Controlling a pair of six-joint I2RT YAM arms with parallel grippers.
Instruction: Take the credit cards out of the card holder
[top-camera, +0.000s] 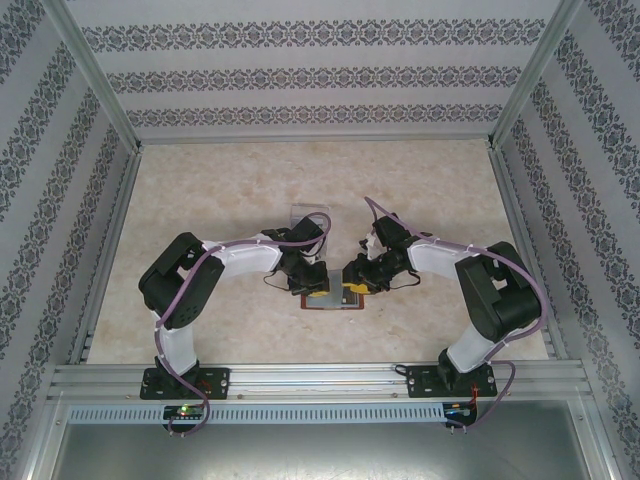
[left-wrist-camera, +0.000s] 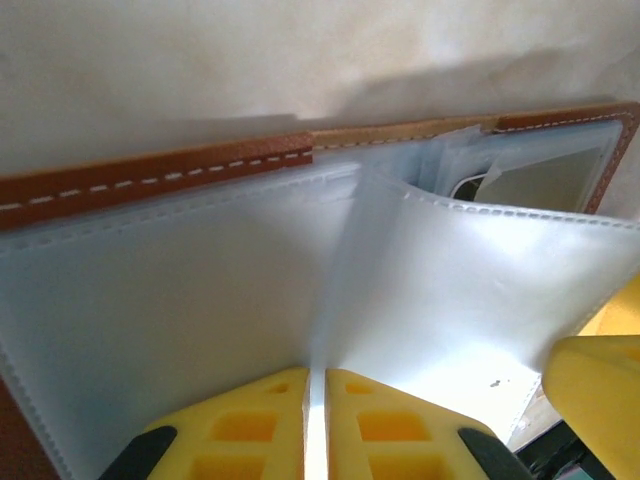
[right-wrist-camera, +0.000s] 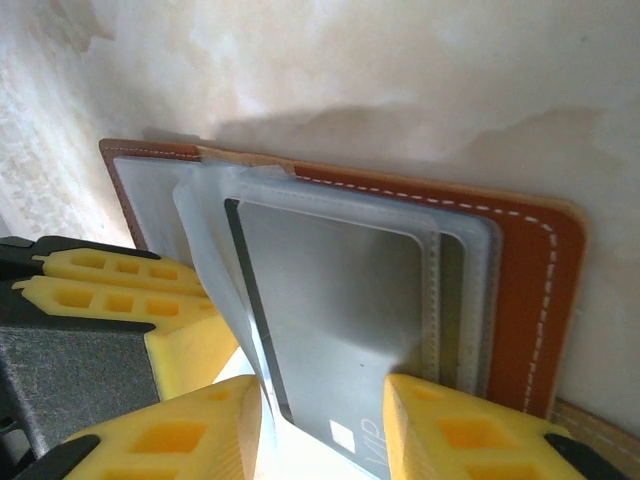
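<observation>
The left gripper is clenched on a translucent sleeve leaf at the near edge of the card holder, which lies open on the table. It should keep that leaf lifted so the pocket stays open.

At the holder's right half a grey credit card sits in its sleeve. The right gripper straddles the card's near end with its jaws apart. I cannot tell whether they press on it. They should probably draw the card straight along its slot.

The letters "VIP" can be read on the card.
</observation>
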